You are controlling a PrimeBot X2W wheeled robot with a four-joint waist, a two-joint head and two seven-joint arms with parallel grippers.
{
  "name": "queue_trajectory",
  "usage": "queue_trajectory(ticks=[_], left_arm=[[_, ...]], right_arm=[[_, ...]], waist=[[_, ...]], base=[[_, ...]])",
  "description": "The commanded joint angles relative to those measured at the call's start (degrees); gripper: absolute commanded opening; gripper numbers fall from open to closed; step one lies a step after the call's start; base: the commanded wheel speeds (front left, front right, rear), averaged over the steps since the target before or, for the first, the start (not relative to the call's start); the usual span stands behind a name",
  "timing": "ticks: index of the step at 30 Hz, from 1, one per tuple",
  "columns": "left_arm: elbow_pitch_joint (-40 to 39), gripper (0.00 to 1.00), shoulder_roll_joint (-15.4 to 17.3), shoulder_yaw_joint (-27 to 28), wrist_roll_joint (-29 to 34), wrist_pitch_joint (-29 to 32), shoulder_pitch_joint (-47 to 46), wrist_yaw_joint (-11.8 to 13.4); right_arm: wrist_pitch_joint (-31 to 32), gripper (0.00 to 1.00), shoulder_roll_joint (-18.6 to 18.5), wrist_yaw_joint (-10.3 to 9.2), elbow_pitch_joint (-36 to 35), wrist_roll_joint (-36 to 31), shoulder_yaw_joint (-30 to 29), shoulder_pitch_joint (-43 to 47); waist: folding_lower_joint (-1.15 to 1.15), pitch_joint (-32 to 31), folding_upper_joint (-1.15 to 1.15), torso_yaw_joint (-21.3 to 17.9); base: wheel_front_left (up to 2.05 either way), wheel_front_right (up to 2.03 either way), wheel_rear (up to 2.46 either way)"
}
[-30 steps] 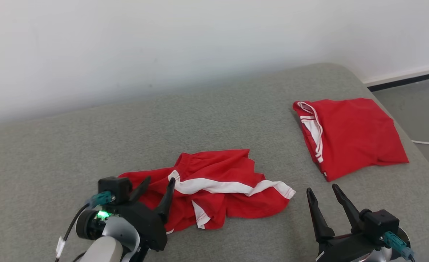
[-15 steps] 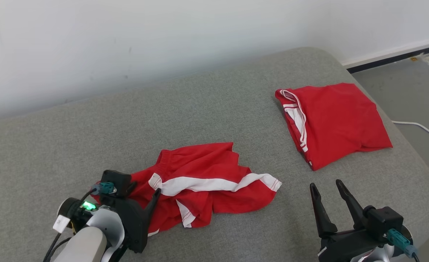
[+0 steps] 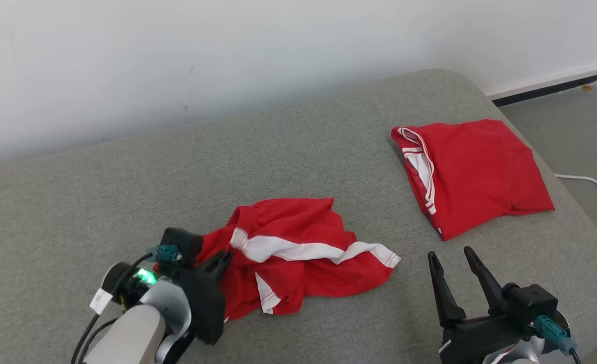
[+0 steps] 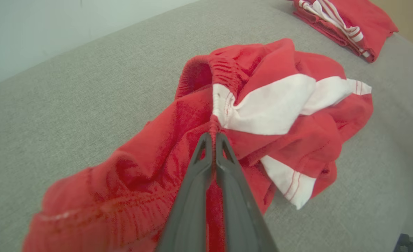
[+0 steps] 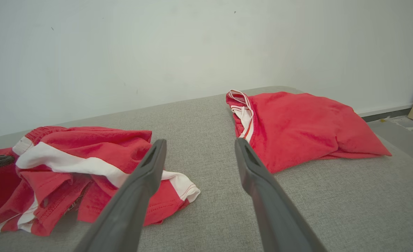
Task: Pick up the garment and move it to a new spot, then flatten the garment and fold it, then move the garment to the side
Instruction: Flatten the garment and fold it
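Note:
The garment [image 3: 298, 258] is a crumpled pair of red shorts with white stripes, lying near the front middle of the grey cushion [image 3: 288, 162]. My left gripper [image 3: 221, 260] is shut on the gathered waistband at the garment's left side; the left wrist view shows its fingers [image 4: 213, 140] pinched together on a ridge of the garment [image 4: 273, 105]. My right gripper [image 3: 450, 260] stands open above the bare cushion, to the right of the garment [image 5: 87, 164], with nothing between its fingers [image 5: 150, 164].
A second red garment [image 3: 473, 174], folded, lies at the cushion's right end [image 5: 297, 126]. The cushion's rounded right edge drops to a grey floor with a white cable [image 3: 589, 183]. A white wall runs behind the cushion.
My left gripper has closed on the garment's waistband, bunching and lifting the cloth a little. The head camera shifted. The right gripper stayed open.

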Motion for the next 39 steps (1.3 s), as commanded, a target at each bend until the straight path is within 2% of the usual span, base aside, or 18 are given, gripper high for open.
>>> queue_trajectory(ticks=[1, 6, 13, 21, 26, 29, 34, 39], left_arm=[[-0.55, 0.00, -0.45, 0.35, -0.66, -0.61, -0.80, -0.25], [-4.22, 0.00, -4.40, 2.11, -3.92, -4.74, -4.81, -0.31], [-4.92, 0.00, -10.42, 4.43, -7.07, -10.20, -12.65, 0.37], [-5.09, 0.00, -12.21, 0.51, -5.61, -19.26, -21.68, 0.06], [-6.35, 0.00, -12.33, -2.44, -7.21, -21.06, -20.40, -0.36], [-6.42, 0.00, -11.72, -4.26, -7.34, -21.29, -17.20, -0.25], [-8.68, 0.00, -6.72, -6.84, -8.60, -21.45, -6.08, -0.27], [-13.82, 0.00, 0.08, -8.35, -6.55, -21.41, 3.95, -0.29]], right_arm=[[-0.30, 1.00, 0.01, -0.15, 0.08, 0.08, -0.01, 0.02], [-0.36, 1.00, -0.31, -0.15, 0.28, 0.12, -0.68, 0.83], [-0.09, 1.00, 0.21, -0.15, 0.46, 0.08, 0.15, 0.35], [-0.27, 1.00, -0.18, -0.15, 0.87, 0.49, 1.30, -0.74], [-0.57, 1.00, -0.20, -0.15, 1.02, 0.43, 0.46, -0.14], [-0.63, 1.00, -0.20, -0.15, 1.05, 0.40, 0.23, 0.36], [-0.38, 1.00, -0.38, -0.15, 0.72, 0.18, -0.29, 1.34], [0.28, 1.00, -0.81, -0.15, 0.03, -0.24, -0.36, 2.05]], waist=[[0.00, -0.16, 0.00, 0.18], [0.00, -0.92, 0.00, 1.23], [0.00, -1.37, 0.00, 0.85], [0.00, -1.28, 0.00, -0.90], [0.00, -1.05, 0.00, -0.05], [0.00, -0.94, 0.00, 1.15], [0.00, -1.02, 0.00, 4.77], [0.00, -1.52, 0.00, 8.46]], base=[[0.00, 0.00, 0.00], [0.00, 0.00, 0.00], [0.00, 0.00, 0.00], [0.00, 0.00, 0.00], [0.00, 0.00, 0.00], [0.00, 0.00, 0.00], [0.00, 0.00, 0.00], [0.00, 0.00, 0.00]])
